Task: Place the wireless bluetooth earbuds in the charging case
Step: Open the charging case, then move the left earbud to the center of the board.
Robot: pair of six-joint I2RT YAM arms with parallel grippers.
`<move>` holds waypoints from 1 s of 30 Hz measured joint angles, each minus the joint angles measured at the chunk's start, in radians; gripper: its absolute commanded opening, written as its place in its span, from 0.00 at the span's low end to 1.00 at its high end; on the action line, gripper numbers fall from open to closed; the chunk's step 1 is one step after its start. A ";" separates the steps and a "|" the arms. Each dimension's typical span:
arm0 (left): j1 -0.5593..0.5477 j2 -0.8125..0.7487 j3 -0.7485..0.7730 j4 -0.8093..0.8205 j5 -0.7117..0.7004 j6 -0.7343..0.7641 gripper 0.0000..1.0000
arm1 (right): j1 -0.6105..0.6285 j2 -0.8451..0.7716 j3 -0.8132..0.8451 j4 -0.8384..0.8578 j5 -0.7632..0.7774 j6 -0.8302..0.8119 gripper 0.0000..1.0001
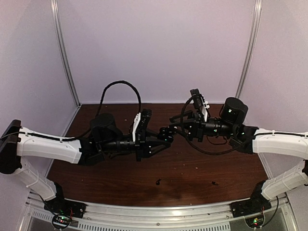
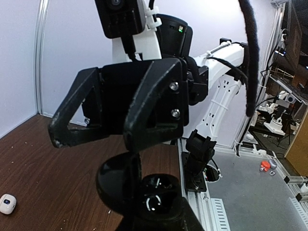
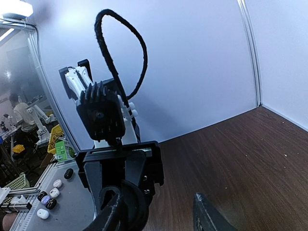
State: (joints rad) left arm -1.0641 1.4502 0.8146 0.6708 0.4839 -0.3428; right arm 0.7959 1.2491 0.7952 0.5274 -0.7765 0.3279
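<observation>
Near edge of the bench (image 1: 192, 166): two dark specks, likely black earbuds (image 1: 158, 182), lying loose. Above mid-bench, your left hand (image 1: 166, 137) is clenched on the open black case (image 2: 156, 192). Your right hand (image 2: 94, 138) faces it, released and empty. Judged barely started; one small white item, likely a closed earbud case, seen on the table.

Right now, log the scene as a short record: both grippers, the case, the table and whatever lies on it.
left gripper: raised over the middle of the table, facing the right one; open or shut unclear
right gripper: raised, fingers spread
black case: glossy, seemingly open, just below the left wrist camera; hold unclear
table: brown wood
dark bits: two near the front edge, apart, the other to the right; possibly earbuds
white item: small, alone on the table
</observation>
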 measured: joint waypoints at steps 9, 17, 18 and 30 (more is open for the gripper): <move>0.000 -0.014 -0.003 0.000 0.001 0.001 0.08 | -0.017 0.000 0.000 0.000 0.013 0.012 0.50; 0.009 -0.020 -0.062 0.010 -0.023 -0.032 0.08 | -0.085 -0.091 -0.001 -0.121 0.014 0.010 0.52; 0.014 -0.021 -0.072 0.011 -0.027 -0.037 0.08 | -0.095 -0.113 -0.001 -0.150 0.020 0.008 0.52; 0.064 -0.057 -0.147 0.036 -0.058 -0.087 0.08 | -0.116 -0.243 0.025 -0.895 0.336 0.077 0.48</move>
State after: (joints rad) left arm -1.0000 1.3930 0.6674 0.7071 0.4263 -0.4297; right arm 0.6800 1.0058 0.8200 -0.3679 -0.4404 0.4053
